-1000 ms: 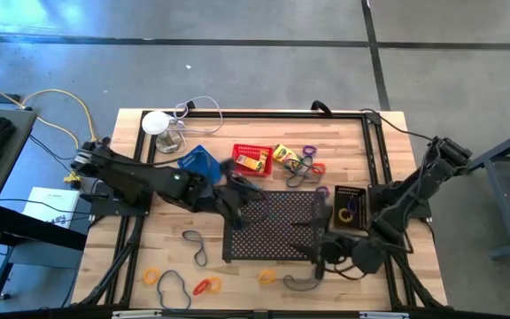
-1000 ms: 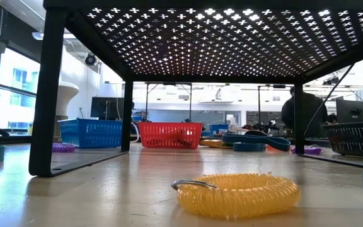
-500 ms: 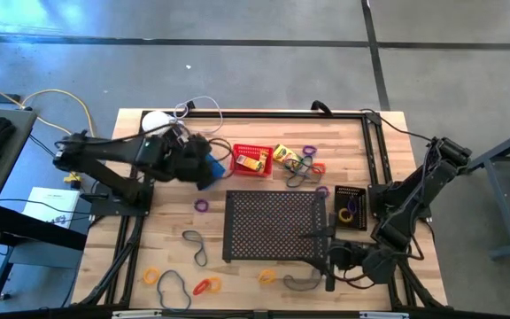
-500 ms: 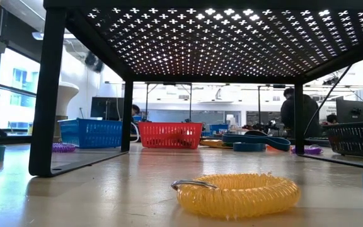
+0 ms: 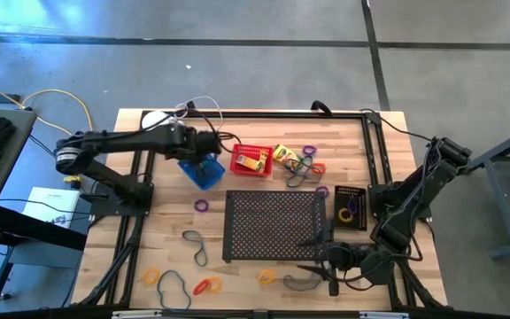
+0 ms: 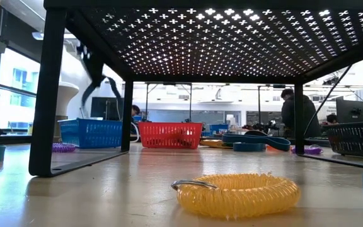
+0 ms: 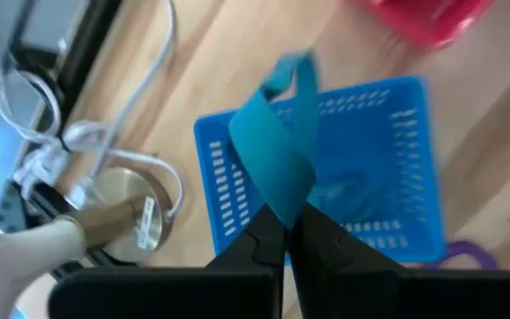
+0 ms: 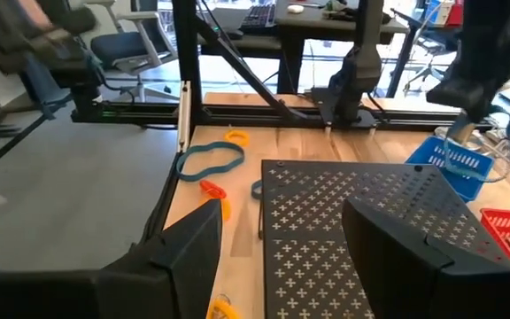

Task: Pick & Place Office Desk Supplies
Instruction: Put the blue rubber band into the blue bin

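- We see the left gripper (image 7: 286,232), jaws pinching a blue band (image 7: 277,155), over the blue basket (image 5: 201,169).
- The right gripper (image 8: 277,252), jaws spread, sits by the black tray (image 5: 273,226).

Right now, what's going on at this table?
The left gripper is shut on a teal band, holding it just above the small blue mesh basket at the back of the wooden table. The right gripper is open, high up by the front edge of the large black perforated tray, holding nothing. Loose rubber-band loops lie scattered across the table; the red mesh basket sits beside the blue one.
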